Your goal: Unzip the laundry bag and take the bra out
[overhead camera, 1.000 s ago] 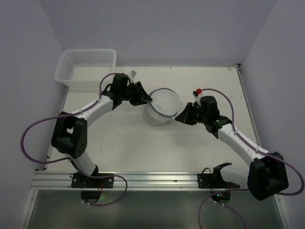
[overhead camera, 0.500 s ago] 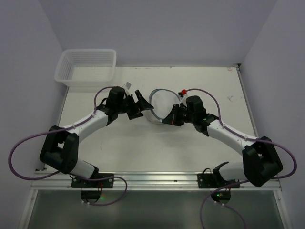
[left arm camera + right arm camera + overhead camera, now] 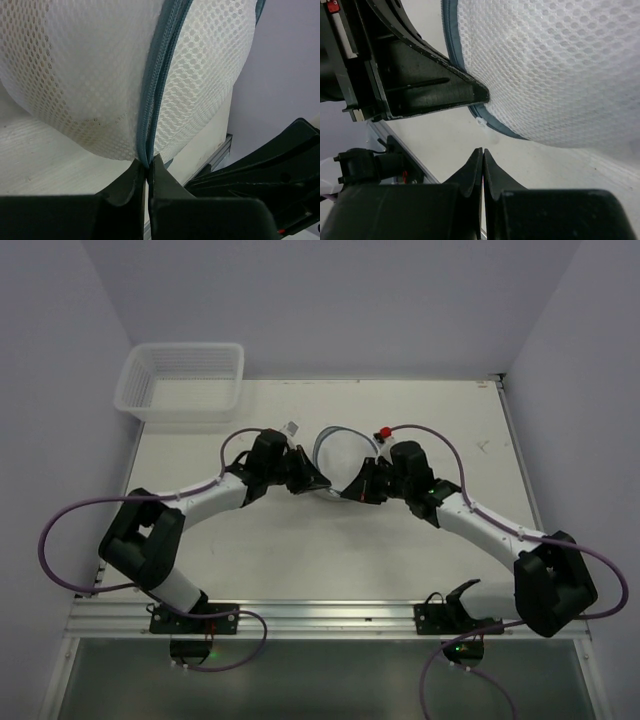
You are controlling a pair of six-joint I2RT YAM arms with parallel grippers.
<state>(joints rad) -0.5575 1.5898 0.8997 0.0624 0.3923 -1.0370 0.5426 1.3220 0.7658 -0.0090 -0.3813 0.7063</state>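
Observation:
The laundry bag [image 3: 345, 452] is a round white mesh case that stands on edge between both arms, its grey-blue zip rim [image 3: 322, 440] showing as an arc. In the left wrist view the bag [image 3: 90, 75] fills the frame and my left gripper [image 3: 146, 166] is shut on the lowest part of the zip rim [image 3: 156, 85]. It shows from above at the bag's lower left [image 3: 318, 484]. My right gripper [image 3: 483, 152] is shut and empty, its tips just short of the bag [image 3: 560, 65] and of a small white tab [image 3: 481, 121] on the rim. It sits at the bag's lower right [image 3: 349, 492]. The bra is hidden.
A rectangular white latticed basket [image 3: 180, 380] stands at the table's back left corner. The left gripper's black body [image 3: 415, 85] lies close in front of the right gripper. The metal rail [image 3: 320, 618] runs along the near edge.
The bag still stands on edge. My right gripper moved left to the bag. My left gripper swung right under the bag and closed on its zip rim.

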